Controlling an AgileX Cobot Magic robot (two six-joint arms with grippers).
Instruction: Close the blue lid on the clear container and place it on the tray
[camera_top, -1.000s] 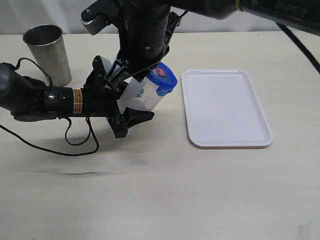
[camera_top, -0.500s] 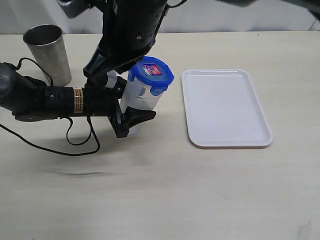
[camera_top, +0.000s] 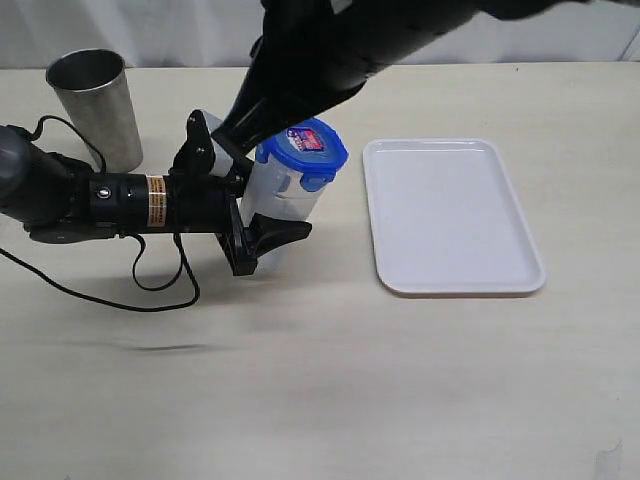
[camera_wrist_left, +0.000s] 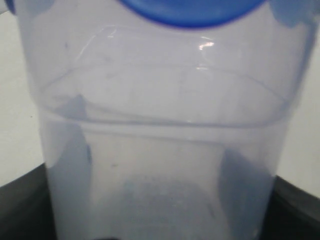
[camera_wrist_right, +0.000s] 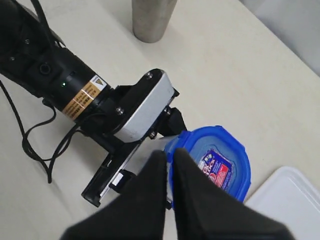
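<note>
**Position.** The clear container (camera_top: 280, 195) stands left of centre in the exterior view, leaning, off the tray (camera_top: 450, 215), which lies at right of frame. The left claw (camera_top: 262, 190) grips the container's body from the left side. The left wrist view shows the container wall between the claw's two dark fingers. The blue lid (camera_top: 302, 148) sits on the container's mouth. Whether its flaps are latched cannot be told.

**Right claw.** The right claw (camera_wrist_right: 169, 162) is closed on nothing, its joined tips raised well clear of the lid.

**Assessment.** The right arm appears to be drawing away from the container.

**Recommendation.**
- Press any flap still loose squarely toward the rim, against the left claw's hold.
- Take any loose flaps in turn.
- Avoid sideways force, which could twist the leaning container out of the grip or knock it towards the metal cup (camera_top: 92, 105) at upper left.
</note>
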